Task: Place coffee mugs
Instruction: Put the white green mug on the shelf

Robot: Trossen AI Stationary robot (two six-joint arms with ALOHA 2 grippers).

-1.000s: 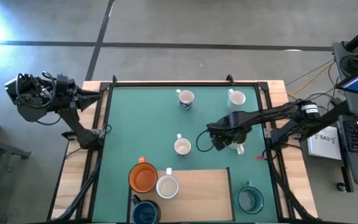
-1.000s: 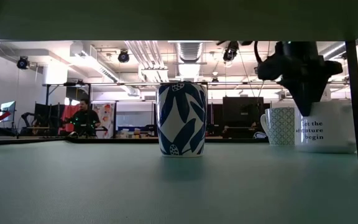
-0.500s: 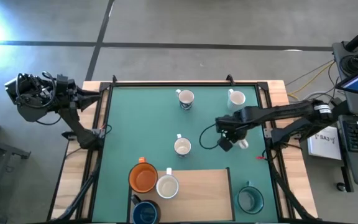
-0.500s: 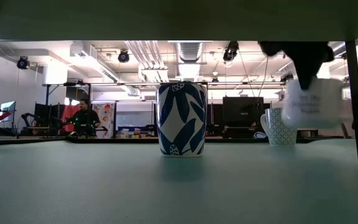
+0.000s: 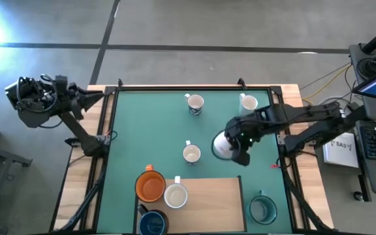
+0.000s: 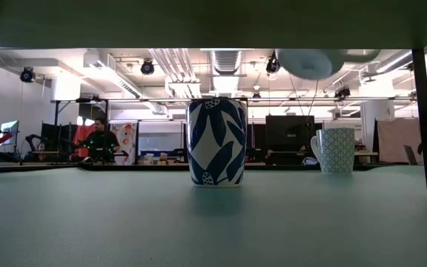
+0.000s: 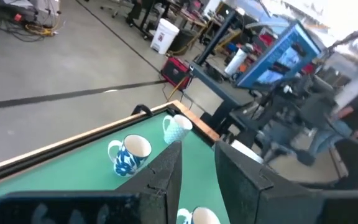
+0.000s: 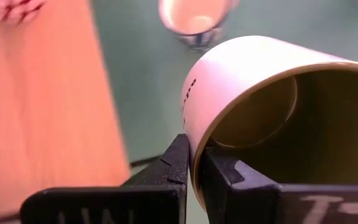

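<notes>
Right pincer [image 8: 194, 171] clamped on the rim of a white mug with black lettering [image 8: 253, 106], one finger inside, one outside. I see the mug [image 5: 222, 146] tipped on its side, lifted off the green table [image 5: 136, 130], right of frame centre in the high view. Low view shows only its pale underside [image 6: 306, 64] at the upper right. Left pincer [image 7: 197, 177] parked off the table's upper left, fingers slightly apart, holding nothing. Blue-leaf mug [image 5: 191, 154] stands at centre. Orange mug [image 5: 150, 186] and white mug [image 5: 175, 194] sit at lower left by the wooden board [image 5: 211, 202].
</notes>
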